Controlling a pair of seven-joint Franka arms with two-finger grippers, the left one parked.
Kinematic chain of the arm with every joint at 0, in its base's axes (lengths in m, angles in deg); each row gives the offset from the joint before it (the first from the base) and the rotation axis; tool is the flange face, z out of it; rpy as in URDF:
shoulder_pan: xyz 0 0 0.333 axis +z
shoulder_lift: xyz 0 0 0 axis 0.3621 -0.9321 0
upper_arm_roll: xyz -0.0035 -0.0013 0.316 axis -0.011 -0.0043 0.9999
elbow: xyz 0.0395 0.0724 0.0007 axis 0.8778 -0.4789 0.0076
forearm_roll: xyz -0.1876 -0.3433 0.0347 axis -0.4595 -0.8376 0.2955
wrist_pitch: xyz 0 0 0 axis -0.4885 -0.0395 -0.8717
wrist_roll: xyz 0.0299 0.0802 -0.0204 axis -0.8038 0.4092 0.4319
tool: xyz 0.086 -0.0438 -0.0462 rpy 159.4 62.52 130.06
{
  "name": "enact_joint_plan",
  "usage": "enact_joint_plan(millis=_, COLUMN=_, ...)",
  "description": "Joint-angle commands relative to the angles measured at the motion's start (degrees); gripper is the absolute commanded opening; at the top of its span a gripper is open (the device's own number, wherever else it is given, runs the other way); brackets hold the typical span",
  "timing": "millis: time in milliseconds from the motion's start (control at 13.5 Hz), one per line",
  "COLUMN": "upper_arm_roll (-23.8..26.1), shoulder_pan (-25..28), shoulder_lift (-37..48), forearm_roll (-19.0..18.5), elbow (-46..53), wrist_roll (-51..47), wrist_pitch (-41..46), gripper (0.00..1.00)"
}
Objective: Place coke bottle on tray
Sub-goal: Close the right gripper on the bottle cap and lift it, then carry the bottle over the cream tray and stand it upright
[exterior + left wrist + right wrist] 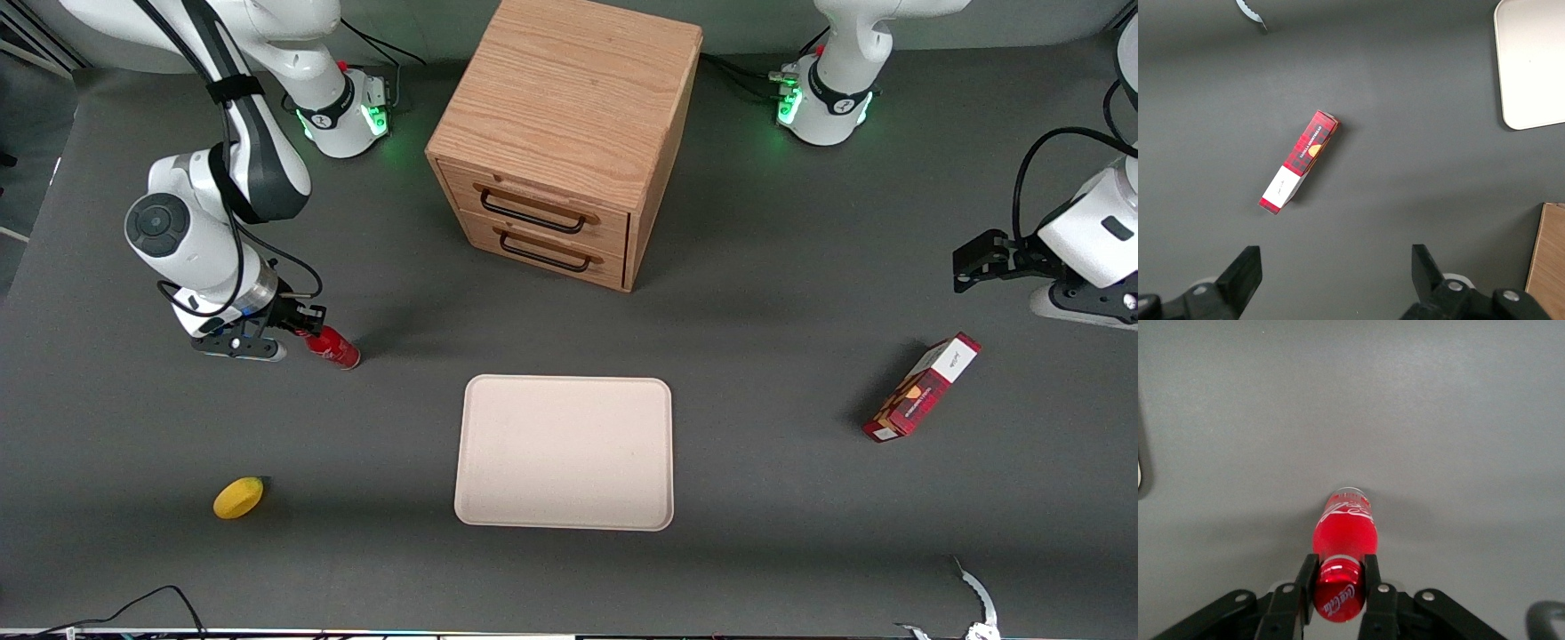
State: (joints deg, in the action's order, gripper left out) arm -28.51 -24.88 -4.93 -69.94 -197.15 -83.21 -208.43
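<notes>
Red coke bottle [1344, 520] clamped in tool [1338, 583] | tray [565, 453] apart

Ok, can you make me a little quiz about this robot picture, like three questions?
1. True or false: the coke bottle already lies on the tray.
2. What is the gripper shut on?
A. the yellow fruit
B. the coke bottle's neck
C. a handle of the wooden drawer cabinet
3. Fill in: the red-and-white box lies toward the ______ arm's end of the table.

Key: 1 false; 2 B; 3 parked.
</notes>
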Motion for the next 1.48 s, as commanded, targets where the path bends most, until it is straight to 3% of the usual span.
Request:
enact_joint_plan(millis=0, upper_arm_roll=-0.2, shoulder_pan=0.3, shoulder_lift=3.4, forearm_roll=0.0, elbow=11.9, wrist_roll=2.4, wrist_pitch=16.6, gripper=0.0)
enact_joint_plan(millis=222, upper_arm_roll=-0.5, shoulder_pan=0.2, shoulder_lift=0.3, forearm_roll=8.6, elbow=29.7, wrist_roll=4.6, wrist_pitch=33.0, gripper=0.0)
enact_joint_plan(millis=444, upper_arm_roll=0.4, shoulder_pan=2.2, shoulder_lift=-8.3, forearm_roll=9.1, elbow=47.7, wrist_roll=0.0, wrist_pitch=44.3, gripper=0.0)
enact_joint_plan(millis=593, upper_arm_roll=4.9, shoulder_pan=3.6, shoulder_lift=-19.9, forearm_roll=8.4, elbow=65.2, wrist_roll=-9.3, wrist_pitch=50.4, gripper=0.0)
enact_joint_plan(millis=741, upper_arm_roll=7.8, shoulder_pan=7.1, shoulder_lift=-29.4, forearm_roll=7.3, elbow=74.3, wrist_roll=-21.9, wrist_pitch=46.9, gripper=0.0)
enact_joint_plan(millis=963, upper_arm_roll=9.4, shoulder_pan=10.4, shoulder_lift=-36.4, forearm_roll=1.9, elbow=74.9, wrist_roll=-31.9, wrist_pitch=34.4, gripper=0.0)
enact_joint_plan(millis=1111, upper_arm_roll=10.3, shoulder_pan=12.3, shoulder_lift=-41.3, forearm_roll=-4.6, elbow=74.9, wrist_roll=-36.9, wrist_pitch=27.8, gripper=0.0)
enact_joint_plan(millis=1407, upper_arm_roll=10.4, shoulder_pan=15.0, shoulder_lift=-47.9, forearm_roll=-10.4, elbow=74.8, wrist_roll=-44.6, wrist_pitch=18.8, gripper=0.0)
